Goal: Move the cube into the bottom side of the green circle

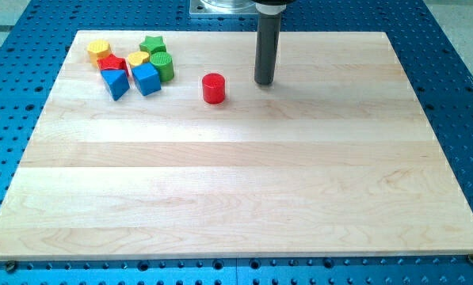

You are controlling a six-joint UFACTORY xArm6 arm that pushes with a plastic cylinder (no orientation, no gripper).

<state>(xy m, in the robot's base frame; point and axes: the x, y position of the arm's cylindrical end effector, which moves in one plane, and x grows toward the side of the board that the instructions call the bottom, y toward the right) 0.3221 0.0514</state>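
The blue cube (pixel 146 79) sits in a cluster of blocks at the board's top left. The green circle (pixel 162 66) stands just to its upper right, touching or nearly touching it. My tip (pixel 264 81) rests on the board near the top centre, well to the right of the cluster and a short way right of a red cylinder (pixel 214 88). The rod stands upright, apart from every block.
The cluster also holds a blue triangular block (pixel 116 83), a red block (pixel 112 63), a yellow block (pixel 99 51), a second yellow block (pixel 137 59) and a green star (pixel 152 44). The wooden board (pixel 236 198) lies on a blue perforated table.
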